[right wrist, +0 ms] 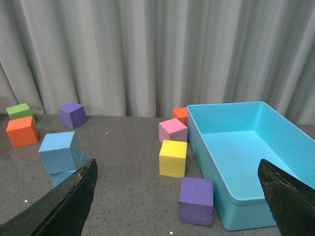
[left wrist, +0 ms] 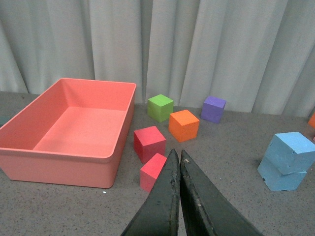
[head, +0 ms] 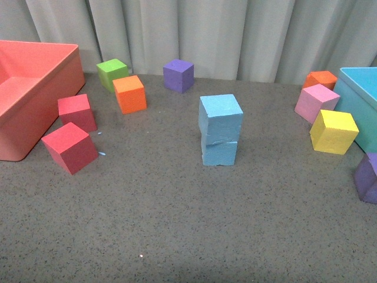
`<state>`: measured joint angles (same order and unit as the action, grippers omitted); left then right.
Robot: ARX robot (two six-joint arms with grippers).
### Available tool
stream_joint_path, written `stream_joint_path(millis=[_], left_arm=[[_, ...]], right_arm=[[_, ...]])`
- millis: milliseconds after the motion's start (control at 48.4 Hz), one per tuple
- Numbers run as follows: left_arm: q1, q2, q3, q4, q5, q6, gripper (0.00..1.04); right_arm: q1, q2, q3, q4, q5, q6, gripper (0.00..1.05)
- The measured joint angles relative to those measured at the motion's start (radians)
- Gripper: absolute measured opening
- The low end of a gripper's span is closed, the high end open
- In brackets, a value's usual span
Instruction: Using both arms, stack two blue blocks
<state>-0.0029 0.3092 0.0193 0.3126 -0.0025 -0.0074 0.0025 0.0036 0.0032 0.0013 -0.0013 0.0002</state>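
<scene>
Blue blocks (head: 220, 130) stacked — left jaws together, right jaws wide apart, both empty.

grey speckled table (head: 177, 224) carried the lower blue block (head: 219, 151) at centre, coral bin (head: 35, 88) w/ two red cubes (head: 73, 132) at 9 o'clock, turquoise bin (head: 360, 100) & yellow cube (head: 333, 131) at 3.

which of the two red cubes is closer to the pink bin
The back red cube, which sits right beside the pink bin wall. The front red cube lies nearer the camera, turned at an angle and farther out.
</scene>
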Motion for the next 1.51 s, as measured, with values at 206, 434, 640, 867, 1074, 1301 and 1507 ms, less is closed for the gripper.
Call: stream_joint_path(millis=[206, 434, 640, 867, 1074, 1301, 1507], left_arm=[[0.000, -0.081, 0.000, -0.080, 0.000, 0.000, 0.04], [0.000, -0.179, 0.000, -0.190, 0.000, 0.000, 0.04], [0.000, -0.304, 0.000, -0.310, 0.000, 0.000, 0.11], [0.000, -0.305, 0.000, -0.311, 0.000, 0.000, 0.57], [0.000, -0.305, 0.000, -0.311, 0.000, 0.000, 0.93], [0.000, -0.305, 0.000, -0.311, 0.000, 0.002, 0.98], [0.000, -0.305, 0.000, -0.311, 0.000, 0.002, 0.98]], right_arm=[[0.000, 0.000, 0.000, 0.000, 0.000, 0.000, 0.95], [0.000, 0.000, 0.000, 0.000, 0.000, 0.000, 0.95], [0.000, 0.000, 0.000, 0.000, 0.000, 0.000, 0.95], [0.000, 0.000, 0.000, 0.000, 0.000, 0.000, 0.95], [0.000, 0.000, 0.000, 0.000, 0.000, 0.000, 0.95], [0.000, 0.000, 0.000, 0.000, 0.000, 0.000, 0.95], [0.000, 0.000, 0.000, 0.000, 0.000, 0.000, 0.95]])
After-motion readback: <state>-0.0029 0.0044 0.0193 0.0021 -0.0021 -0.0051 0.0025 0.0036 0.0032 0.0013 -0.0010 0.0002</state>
